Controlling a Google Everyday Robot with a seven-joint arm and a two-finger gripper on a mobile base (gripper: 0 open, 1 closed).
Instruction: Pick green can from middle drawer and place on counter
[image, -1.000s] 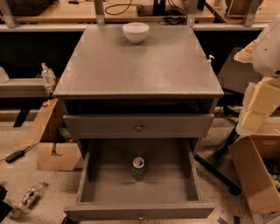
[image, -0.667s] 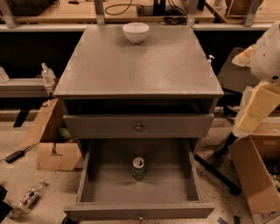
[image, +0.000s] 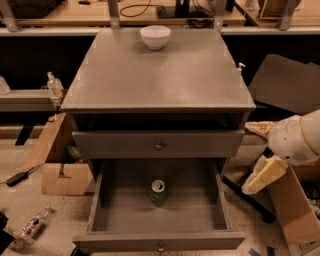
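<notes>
Grey tabletop (image: 160, 85), faintly speckled, carries one white bowl (image: 155, 36) near the back edge, approx. centred (upright, rim up). End effector (image: 262, 159) sits off to the right, below tabletop lvl.

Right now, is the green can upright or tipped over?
Upright: the green can stands on the middle drawer floor, silver top facing up. The gripper is right of the drawer, not touching it.
</notes>
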